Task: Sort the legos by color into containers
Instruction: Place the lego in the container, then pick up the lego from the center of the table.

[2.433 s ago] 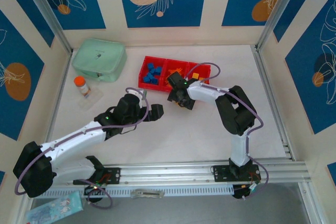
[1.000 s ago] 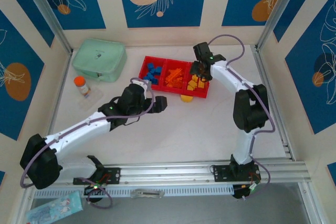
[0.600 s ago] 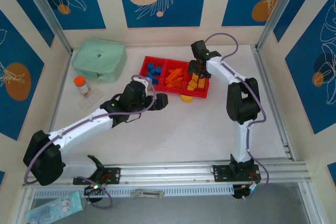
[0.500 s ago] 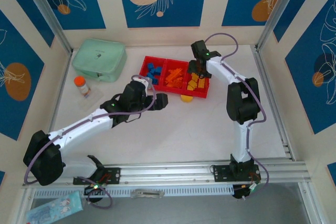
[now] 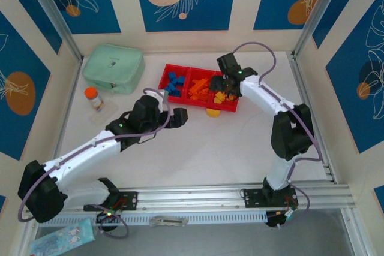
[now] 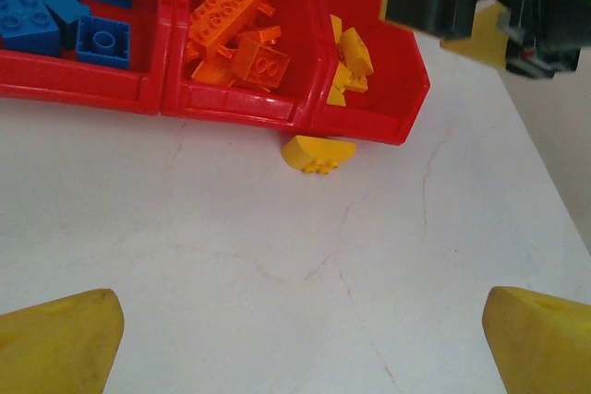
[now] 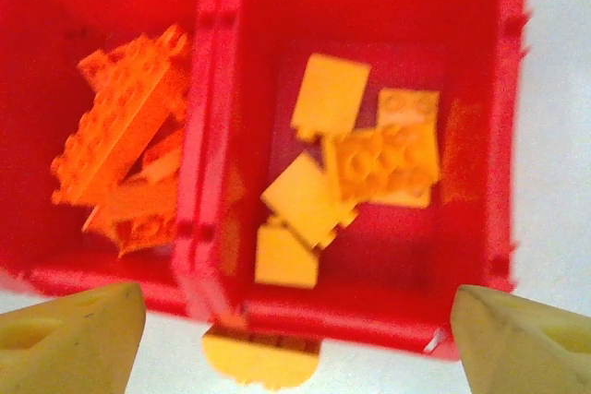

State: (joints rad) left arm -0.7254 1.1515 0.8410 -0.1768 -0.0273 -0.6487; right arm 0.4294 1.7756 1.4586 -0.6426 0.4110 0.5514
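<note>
The containers are three compartments of one red tray (image 5: 161, 90). Blue legos (image 5: 174, 83) fill its left compartment, orange ones (image 5: 200, 90) the middle, yellow ones (image 5: 223, 96) the right. One yellow arch (image 5: 212, 112) lies on the table against the tray's front wall (image 6: 231, 108), and shows as a yellow arch (image 6: 317, 154) and a yellow arch (image 7: 261, 359) in the wrist views. My right gripper (image 5: 225, 84) hovers open over the yellow compartment, holding nothing (image 7: 295, 339). My left gripper (image 5: 179, 117) stands open and empty over bare table (image 6: 297, 339), left of the arch.
A mint-green box (image 5: 113, 67) sits at the back left, with an orange-capped bottle (image 5: 92, 97) in front of it. Patterned walls close in the table on three sides. A metal rail (image 5: 228, 196) runs along the near edge.
My right gripper's jaws have spread wider above the yellow compartment, and that arm's elbow has swung to the right. My left gripper has drawn back slightly to the left.
</note>
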